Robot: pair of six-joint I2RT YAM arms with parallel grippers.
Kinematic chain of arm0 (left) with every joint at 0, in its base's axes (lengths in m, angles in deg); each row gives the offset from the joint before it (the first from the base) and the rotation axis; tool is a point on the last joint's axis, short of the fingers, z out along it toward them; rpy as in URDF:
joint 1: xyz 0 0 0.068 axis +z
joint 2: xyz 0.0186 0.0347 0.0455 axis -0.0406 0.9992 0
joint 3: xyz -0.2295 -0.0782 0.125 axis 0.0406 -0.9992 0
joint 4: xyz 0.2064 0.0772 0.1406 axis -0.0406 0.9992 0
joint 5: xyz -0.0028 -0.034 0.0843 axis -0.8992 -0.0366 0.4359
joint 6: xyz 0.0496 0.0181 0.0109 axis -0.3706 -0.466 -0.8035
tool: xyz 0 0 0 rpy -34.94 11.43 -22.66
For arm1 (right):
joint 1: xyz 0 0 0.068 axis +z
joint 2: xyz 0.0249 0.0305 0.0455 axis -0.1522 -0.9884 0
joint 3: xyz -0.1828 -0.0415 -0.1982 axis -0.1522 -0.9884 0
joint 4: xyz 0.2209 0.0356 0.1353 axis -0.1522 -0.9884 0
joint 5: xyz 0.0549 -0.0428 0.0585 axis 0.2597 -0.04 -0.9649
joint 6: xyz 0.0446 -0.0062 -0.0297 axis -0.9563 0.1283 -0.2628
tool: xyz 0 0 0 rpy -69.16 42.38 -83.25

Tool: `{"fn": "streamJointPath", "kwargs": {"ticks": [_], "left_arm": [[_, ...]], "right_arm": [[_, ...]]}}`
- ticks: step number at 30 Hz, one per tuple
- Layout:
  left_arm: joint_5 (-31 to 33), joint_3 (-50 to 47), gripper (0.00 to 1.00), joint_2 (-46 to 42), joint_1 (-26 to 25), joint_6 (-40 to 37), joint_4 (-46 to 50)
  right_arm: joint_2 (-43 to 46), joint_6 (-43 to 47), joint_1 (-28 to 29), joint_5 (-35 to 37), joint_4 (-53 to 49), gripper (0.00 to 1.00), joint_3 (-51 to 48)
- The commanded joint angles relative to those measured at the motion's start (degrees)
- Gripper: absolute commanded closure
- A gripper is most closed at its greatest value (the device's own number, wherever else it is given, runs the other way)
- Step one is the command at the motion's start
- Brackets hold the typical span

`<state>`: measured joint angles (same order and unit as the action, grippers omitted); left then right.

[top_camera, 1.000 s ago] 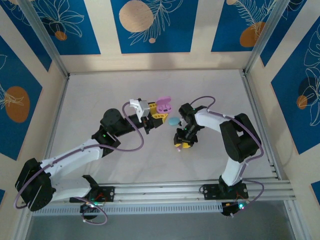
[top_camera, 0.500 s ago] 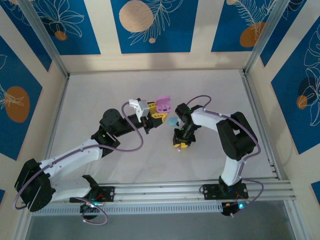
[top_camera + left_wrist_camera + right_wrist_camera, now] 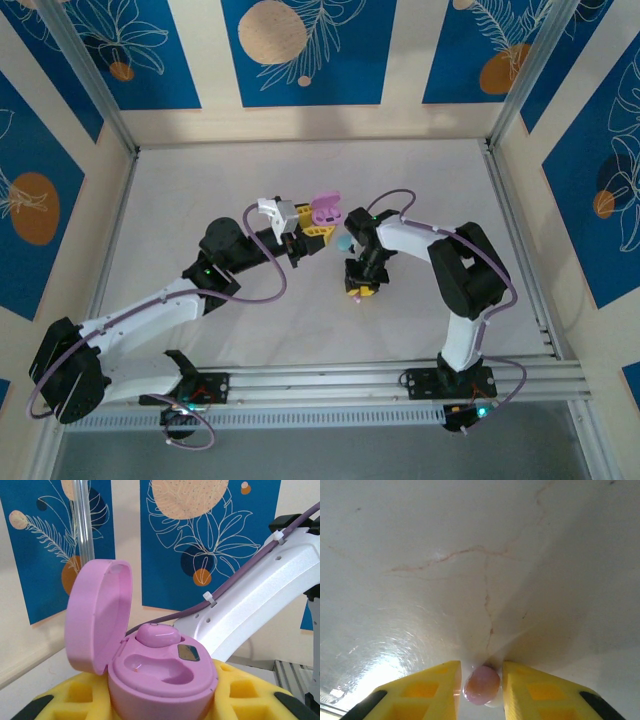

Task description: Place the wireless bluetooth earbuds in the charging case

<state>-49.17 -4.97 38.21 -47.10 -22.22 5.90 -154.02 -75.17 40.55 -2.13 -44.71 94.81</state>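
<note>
Pinching the pink earbud (image 3: 482,684) squarely matters most in this step. The right tool (image 3: 482,680) stands low over the table (image 3: 470,555), and its yellow pads (image 3: 427,690) stand part open at either flank of the bud, not yet gripping it where it lies on the surface. The bud is small, smooth and rounded, so it would likely squirt out of an off-centre hold. A straight, slow lift looks safest, with no more squeeze than the hold needs.

The bud then has to travel to the charging case (image 3: 160,677). The left tool (image 3: 312,228) holds that case clamped between its pads, raised, with the lid (image 3: 97,615) hinged open and standing upright. The approach should come from above, clear of the lid, with the bud turned to match the empty well (image 3: 160,667).

The case is a glossy pink pebble shape. One seated earbud (image 3: 157,634) already fills the far well, its domed back standing proud of the deck. The near well is a shallow oval hollow. In the top view a teal piece (image 3: 345,243) lies between the two tools; whether it is a bud or a case cannot be told.
</note>
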Motion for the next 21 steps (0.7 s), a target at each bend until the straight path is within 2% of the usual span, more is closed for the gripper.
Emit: {"fn": "streamJointPath", "kwargs": {"ticks": [1, 5, 21], "left_arm": [[0.3, -0.3, 0.71, -0.8, -0.6, -1.3, -0.7], [0.3, -0.4, 0.71, -1.0, -0.6, -1.2, -0.7], [0.4, -0.6, 0.71, -1.4, -0.6, -1.2, -0.9]], "right_arm": [[-1.2, 0.6, 0.8, 0.9, -1.2, 0.73, 1.3], [-1.2, 0.7, 1.3, 1.6, -2.2, 0.75, 2.0], [-2.0, 0.5, 3.4, 5.4, -4.4, 0.74, 2.9]]}}
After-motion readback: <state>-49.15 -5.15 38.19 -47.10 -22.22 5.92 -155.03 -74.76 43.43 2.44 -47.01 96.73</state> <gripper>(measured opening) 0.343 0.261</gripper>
